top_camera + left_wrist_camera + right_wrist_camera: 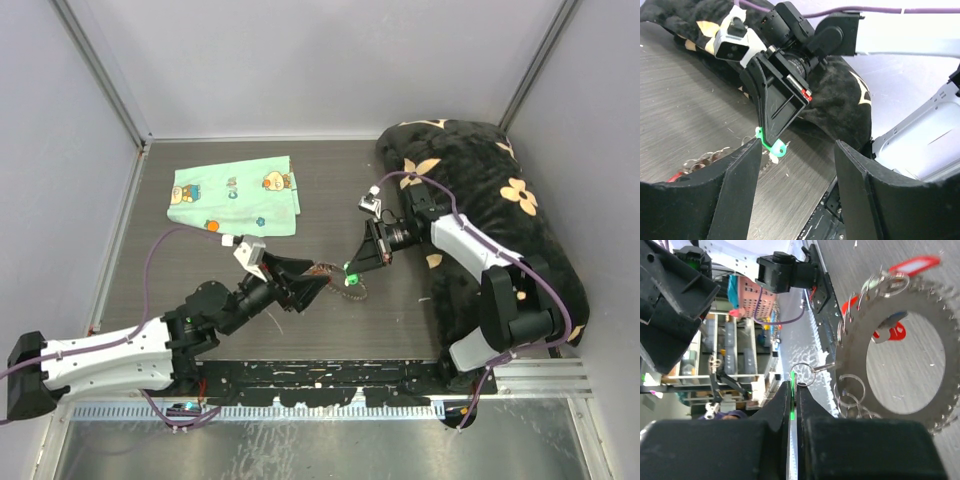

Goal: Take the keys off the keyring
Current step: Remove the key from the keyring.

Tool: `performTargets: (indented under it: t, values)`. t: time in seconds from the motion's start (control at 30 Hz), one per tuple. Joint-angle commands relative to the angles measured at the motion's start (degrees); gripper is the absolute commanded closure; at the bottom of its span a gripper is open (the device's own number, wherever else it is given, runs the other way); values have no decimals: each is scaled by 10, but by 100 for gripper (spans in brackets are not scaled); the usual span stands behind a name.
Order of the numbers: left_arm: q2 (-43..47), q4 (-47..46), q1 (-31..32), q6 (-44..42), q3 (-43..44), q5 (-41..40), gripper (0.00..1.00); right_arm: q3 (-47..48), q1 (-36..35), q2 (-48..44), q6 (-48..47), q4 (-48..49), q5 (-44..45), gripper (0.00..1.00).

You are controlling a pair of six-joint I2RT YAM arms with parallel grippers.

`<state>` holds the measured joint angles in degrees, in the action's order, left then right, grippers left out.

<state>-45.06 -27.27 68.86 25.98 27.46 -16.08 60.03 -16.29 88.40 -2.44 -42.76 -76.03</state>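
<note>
In the right wrist view the keyring [920,310] is a big silver toothed ring hung with small split rings. Red-headed keys [912,264] hang at its top edge. My right gripper [794,385] is shut on a green-headed key [791,390], whose small ring [803,374] still links to the keyring. From above, the right gripper [350,268] holds that key just over the keyring [345,290]. My left gripper [318,283] sits right beside it, open. In the left wrist view nothing lies between the left fingers [740,185], and the green key [774,147] shows just beyond them.
A mint-green cartoon-print cloth [235,198] lies at the back left, with a printed orange fruit near its near edge. A black flower-patterned cushion [490,200] fills the right side under the right arm. Grey walls close in the table.
</note>
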Motion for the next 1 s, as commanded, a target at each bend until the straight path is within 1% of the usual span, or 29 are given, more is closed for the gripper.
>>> performTargets:
  t: [0.0,0.07,0.1,0.17,0.2,0.23,0.37,0.5,0.6,0.67,0.77,0.8,0.87,0.93,0.97]
  values:
    - [-27,76,-2,37,70,-1,39,-41,-1,-68,257,234,-55,99]
    - [-43,112,-2,47,95,-9,39,-74,-1,-86,358,327,-37,99]
    - [-52,132,-3,50,107,-13,39,-94,-1,-95,411,394,-30,99]
    - [-67,165,-2,55,127,-24,39,-129,1,-110,510,495,-15,99]
    - [-74,180,-2,56,135,-28,40,-146,1,-116,564,539,-9,99]
    - [-81,195,-2,55,144,-32,41,-157,3,-119,591,563,-2,99]
    - [-103,255,-2,25,184,-38,42,-164,10,-118,649,570,14,99]
    - [-133,354,-2,-8,258,-63,42,-153,13,-111,679,572,14,99]
    - [-164,426,1,-44,319,-83,41,-140,13,-103,717,560,17,99]
    - [-189,471,9,-85,362,-103,39,-124,13,-96,732,521,20,99]
    - [-221,501,15,-183,406,-98,36,-108,13,-84,768,495,20,99]
    - [-226,502,15,-246,415,-80,34,-102,13,-82,782,485,20,99]
    - [-231,500,15,-341,424,-44,28,-77,14,-75,751,417,26,99]
    - [-231,489,15,-431,421,-21,22,-61,14,-69,736,372,29,99]
    - [-228,484,14,-485,417,-6,21,-54,14,-67,732,362,31,99]
